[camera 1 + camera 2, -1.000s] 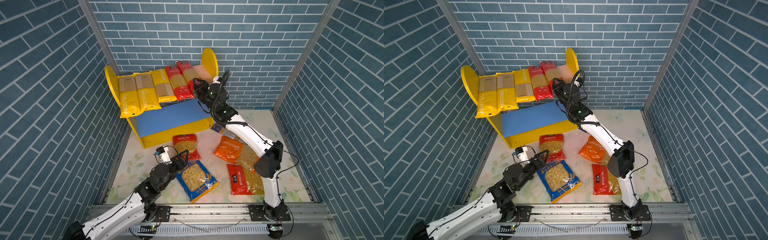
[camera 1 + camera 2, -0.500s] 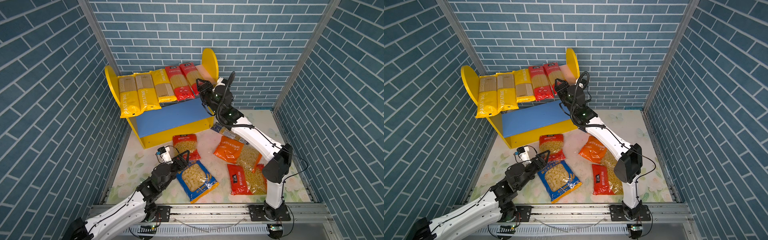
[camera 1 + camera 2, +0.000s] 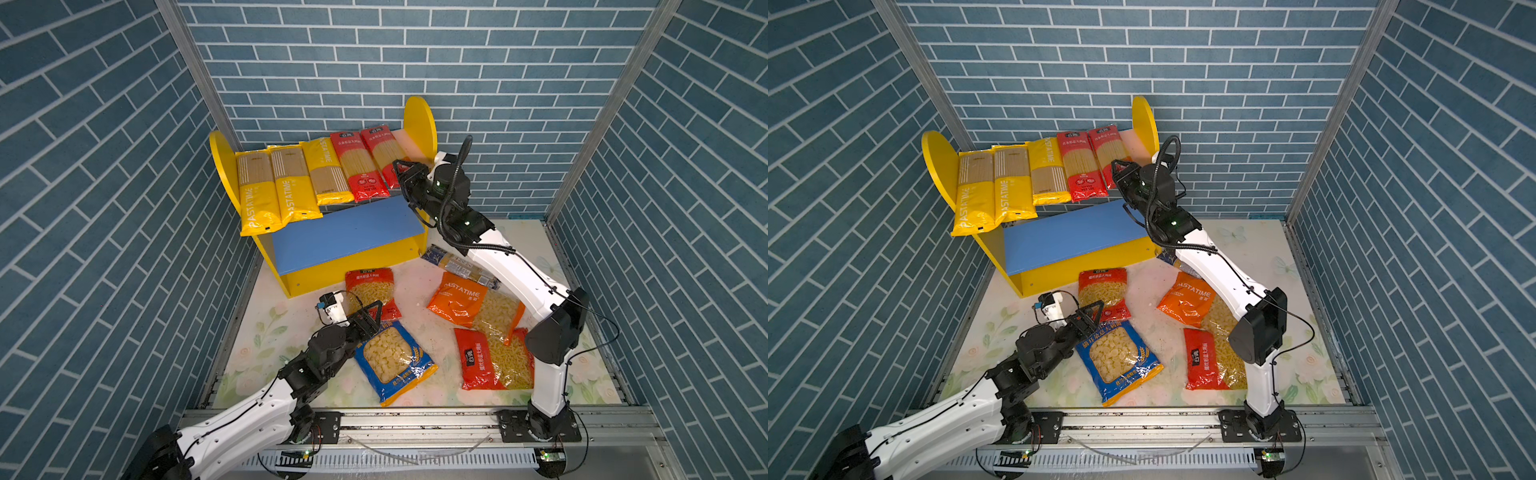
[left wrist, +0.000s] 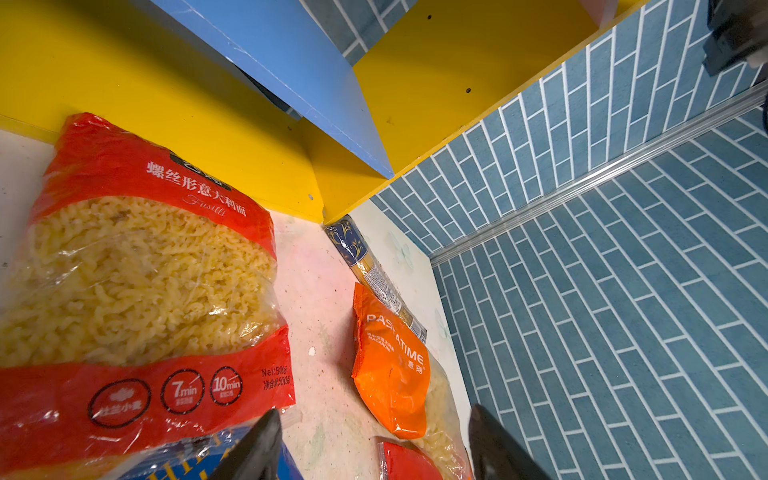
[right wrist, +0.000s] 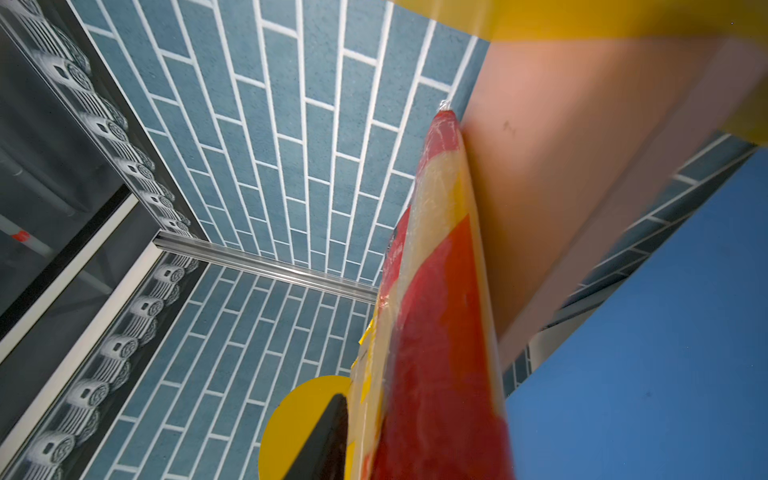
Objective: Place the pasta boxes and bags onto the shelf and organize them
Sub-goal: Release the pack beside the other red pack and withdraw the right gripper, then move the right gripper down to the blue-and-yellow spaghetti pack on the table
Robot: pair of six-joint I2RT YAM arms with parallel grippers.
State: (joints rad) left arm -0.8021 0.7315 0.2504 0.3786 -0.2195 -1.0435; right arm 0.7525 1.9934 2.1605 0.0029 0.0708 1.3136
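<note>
Firstly, shelf (image 3: 222, 166): it stands at the back left of the desk (image 3: 266, 332), close to the brick wall.
Upper board (image 3: 404, 139): pink; five long packs lie on it side by side.
Yellow spaghetti packs (image 3: 291, 183): three, on the left part of the upper board; the two most left ones hang over its front edge.
Lower board (image 3: 345, 232): blue, below the upper board.
Left hand (image 3: 371, 310): open; its fingers (image 4: 257, 449) stand apart with nothing between them. It hovers where the fusilli bag and the blue bag meet.
Fusilli bag (image 3: 368, 284): red with a clear window, flat on the desk just in front of the shelf.
Blue bag (image 3: 392, 359): flat on the desk, touching the fusilli bag's near edge.
Red spaghetti packs (image 3: 359, 166): two, on the right part of the upper board.
Right hand (image 3: 399, 172): at the front end of the rightmost red pack. The wrist view shows this pack beside one dark finger (image 5: 328, 432); I cannot tell if the hand grips it.
Dark-blue spaghetti pack (image 3: 453, 262): on the desk near the shelf's right corner, partly under the right arm.
Orange bag (image 3: 459, 299): on the desk, touching the dark-blue pack.
Red bag (image 3: 478, 359): front right, its top edge under the orange bag.
</note>
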